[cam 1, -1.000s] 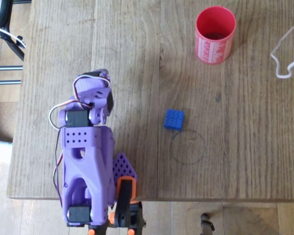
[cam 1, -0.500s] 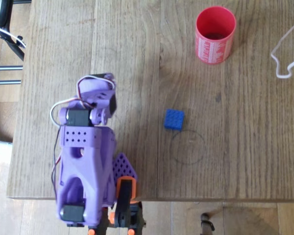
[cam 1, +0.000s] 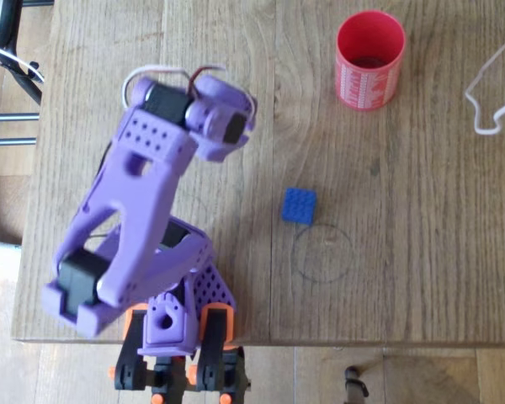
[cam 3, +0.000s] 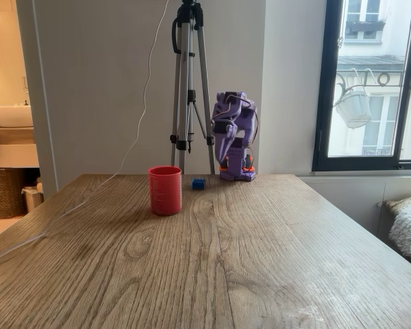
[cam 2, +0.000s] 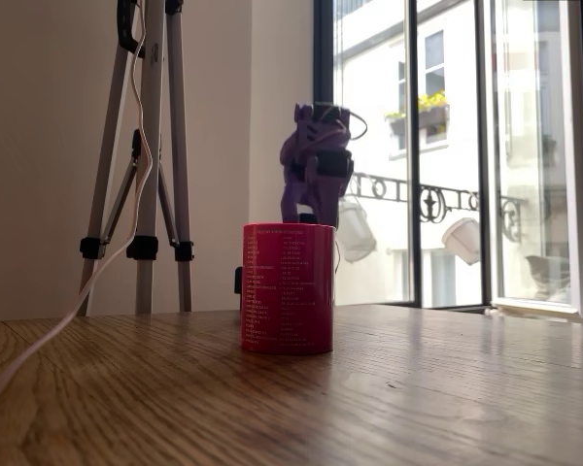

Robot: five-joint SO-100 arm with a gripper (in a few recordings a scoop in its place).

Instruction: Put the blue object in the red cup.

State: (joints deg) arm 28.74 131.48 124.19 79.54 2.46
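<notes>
**Arm unfolding, brick not yet reached**

My purple arm (cam 1: 143, 219) has lifted and stretched farther up the overhead view than a second ago. The red cup (cam 1: 369, 59) stands far right; the blue object (cam 1: 299, 204) lies untouched right of my gripper (cam 1: 227, 118), whose jaws are shut and empty.

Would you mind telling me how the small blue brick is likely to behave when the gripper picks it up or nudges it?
The blue brick looks like hard moulded plastic, so it is probably stiff and light. It lies flat on the wooden table with square sides, so a nudge should slide it rather than roll or tip it. Its smooth walls may slip if pinched off-centre.
</notes>
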